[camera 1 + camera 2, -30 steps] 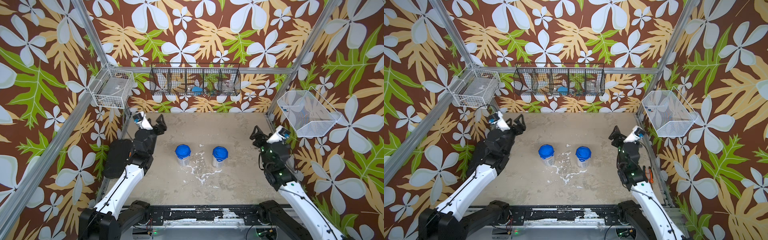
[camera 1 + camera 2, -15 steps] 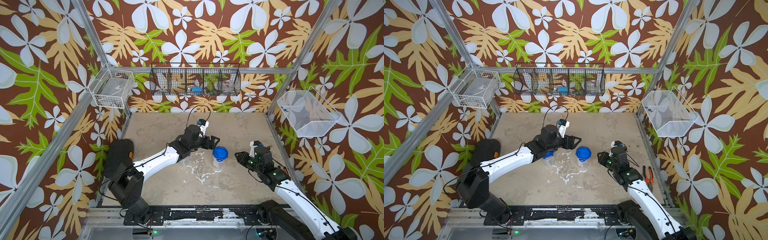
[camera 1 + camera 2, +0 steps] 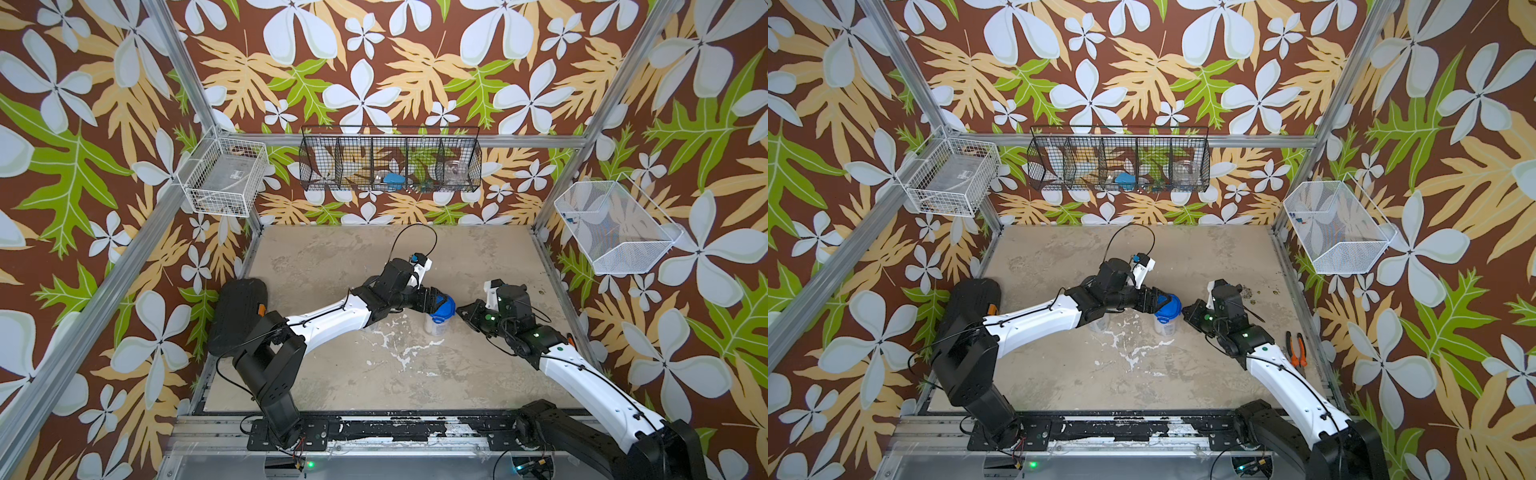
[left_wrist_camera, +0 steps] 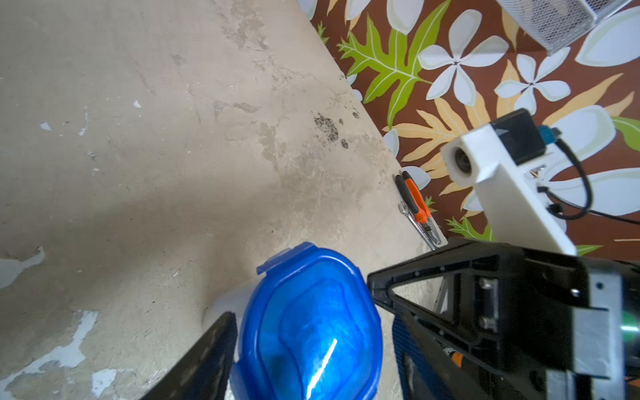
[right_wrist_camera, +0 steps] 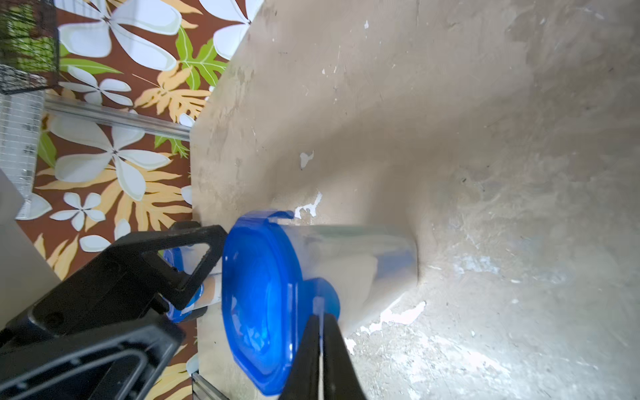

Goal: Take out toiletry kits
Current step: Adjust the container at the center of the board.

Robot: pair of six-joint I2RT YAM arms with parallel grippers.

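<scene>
The left arm (image 3: 332, 320) rises from its base at the near left edge of the bench (image 3: 332, 257), and its white forearm runs low across the surface toward the centre. Under the forearm stands a partly hidden jar (image 3: 1099, 322); what it holds cannot be made out. The wrist angles down to the left gripper (image 3: 436, 303), which sits over the blue lid (image 3: 446, 308) of the central clear jar (image 3: 436, 328). In the left wrist view its jaws stand wide, one on each side of the lid. Whether they bear on the rim cannot be told. The central jar is upright on the bench near mid-width, lid uppermost, long axis vertical. The toiletry kit (image 5: 349, 277) is inside it, seen through the clear wall as pale pieces with a blue patch toward the base. The pieces appear to lie along the jar's length, base to lid; single items cannot be told apart. The right gripper (image 5: 321, 317) meets the lid from the right, slanting down. Its jaws are closed to a thin slit on the lid's side tab. The right arm (image 3: 582, 370) runs from its base at the near right corner up and leftward, with the wrist bent toward the jar. Orange-handled pliers (image 3: 1296, 347) lie at the right edge of the bench, just beside this arm.
</scene>
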